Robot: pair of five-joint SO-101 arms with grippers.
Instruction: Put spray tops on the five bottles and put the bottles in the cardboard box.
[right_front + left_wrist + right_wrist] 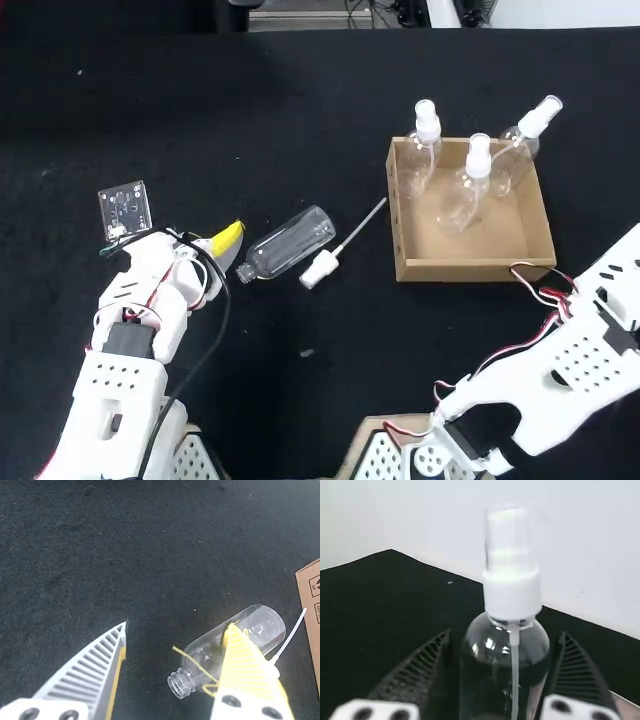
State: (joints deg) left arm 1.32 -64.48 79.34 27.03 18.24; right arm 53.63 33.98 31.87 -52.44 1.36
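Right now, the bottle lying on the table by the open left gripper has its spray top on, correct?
No. The lying bottle has a bare, open neck, as the left wrist view shows; the spray top lies loose beside it. It does lie by the open left gripper.

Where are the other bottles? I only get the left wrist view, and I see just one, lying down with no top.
Observer: Three capped bottles are in the box.
Operator: What about the fifth one?
Observer: The right claw grips the fifth bottle, capped too.
Operator: Is there a top for mine?
Observer: Yes, a loose top lies beside your bottle, its tube pointing at the box.
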